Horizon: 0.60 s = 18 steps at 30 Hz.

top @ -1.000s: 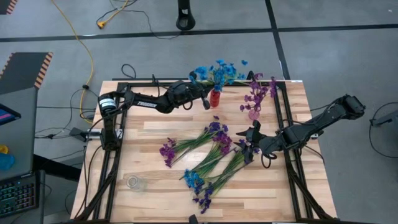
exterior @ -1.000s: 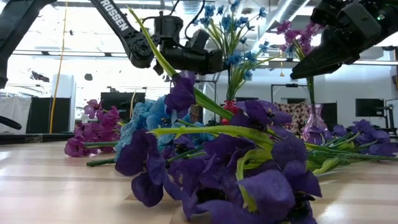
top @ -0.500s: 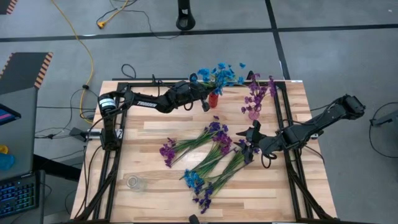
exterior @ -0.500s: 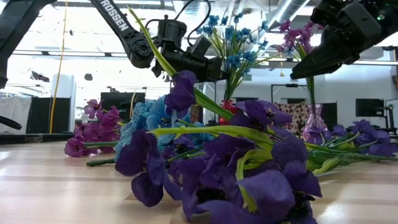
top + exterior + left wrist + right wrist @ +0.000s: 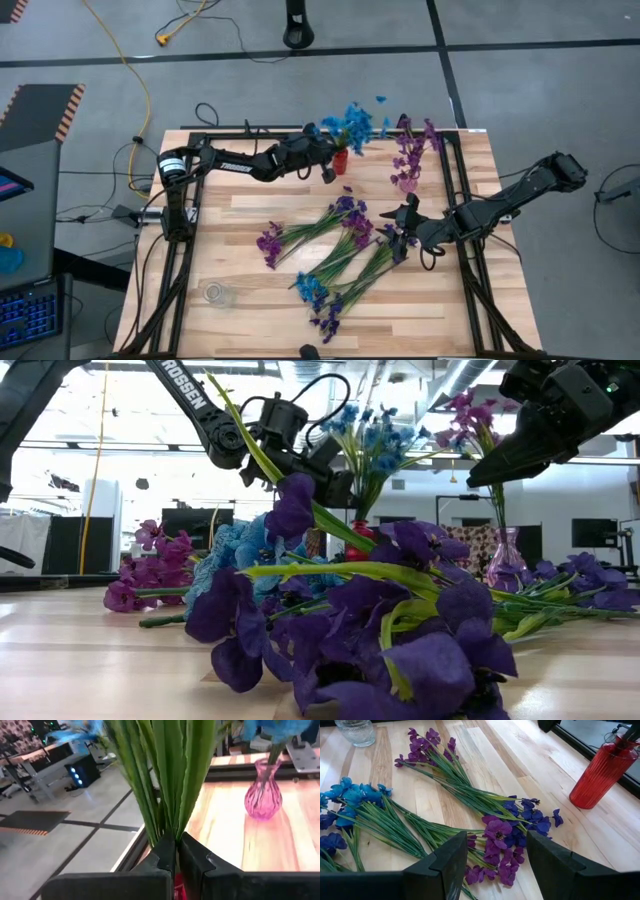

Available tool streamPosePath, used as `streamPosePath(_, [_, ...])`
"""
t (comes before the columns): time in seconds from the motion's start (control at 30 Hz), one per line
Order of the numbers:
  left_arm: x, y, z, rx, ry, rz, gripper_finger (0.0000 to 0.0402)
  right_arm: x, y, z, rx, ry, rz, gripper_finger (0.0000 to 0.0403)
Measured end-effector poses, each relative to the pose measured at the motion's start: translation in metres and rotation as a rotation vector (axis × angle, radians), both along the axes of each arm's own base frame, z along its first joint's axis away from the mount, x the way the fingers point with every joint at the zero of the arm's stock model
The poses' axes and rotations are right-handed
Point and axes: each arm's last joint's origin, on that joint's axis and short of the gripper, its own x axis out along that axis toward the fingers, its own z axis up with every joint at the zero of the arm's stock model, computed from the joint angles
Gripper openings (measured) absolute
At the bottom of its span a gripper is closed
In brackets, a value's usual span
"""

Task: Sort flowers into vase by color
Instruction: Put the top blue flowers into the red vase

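Observation:
A bunch of blue flowers (image 5: pixel 351 123) stands in the red vase (image 5: pixel 340 160) near the table's far edge, and my left gripper (image 5: pixel 326 166) is shut on its green stems just above the vase mouth. Magenta flowers (image 5: pixel 410 148) stand in the pink vase (image 5: pixel 407 184). Loose stems lie flat on the table's middle: magenta-purple (image 5: pixel 270 243), violet (image 5: pixel 352 212) and blue (image 5: pixel 308 288). My right gripper (image 5: pixel 497 865) hovers open above the violet blossoms (image 5: pixel 500 837), touching nothing. My left gripper pinches the blue flowers' green stems (image 5: pixel 169 827) between its two fingers, low on the bunch, just above the red vase's mouth (image 5: pixel 176 884). The fingers (image 5: pixel 338 482) come from the table's left, slanting down, across the stems. The bunch stands up from the hold, with its lower ends in the vase.
A clear glass vase (image 5: pixel 218 293) stands near the table's near left corner. Black frame rails (image 5: pixel 456 190) run along the table's sides. Bare wood lies left of the loose flowers (image 5: pixel 230 215).
My left gripper has tipped its fingers downward toward the red vase while staying shut on the stems. The blue bunch has sunk lower, its blossoms drawn closer together over the vase. The vase has shifted slightly left.

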Motion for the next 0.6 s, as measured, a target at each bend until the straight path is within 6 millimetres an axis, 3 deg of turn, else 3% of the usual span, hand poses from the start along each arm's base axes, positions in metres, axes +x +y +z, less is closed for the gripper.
streamPosePath(0.43, [-0.0029,0.0028,-0.0033,0.028,0.059,0.131,0.0001,0.0000,0.0000,0.0000,0.000,0.000,0.000,0.0230])
streamPosePath(0.6, [-0.0030,0.0030,-0.0036,0.017,0.054,0.137,0.0028,0.0000,0.0000,0.0000,0.000,0.000,0.000,0.0230])
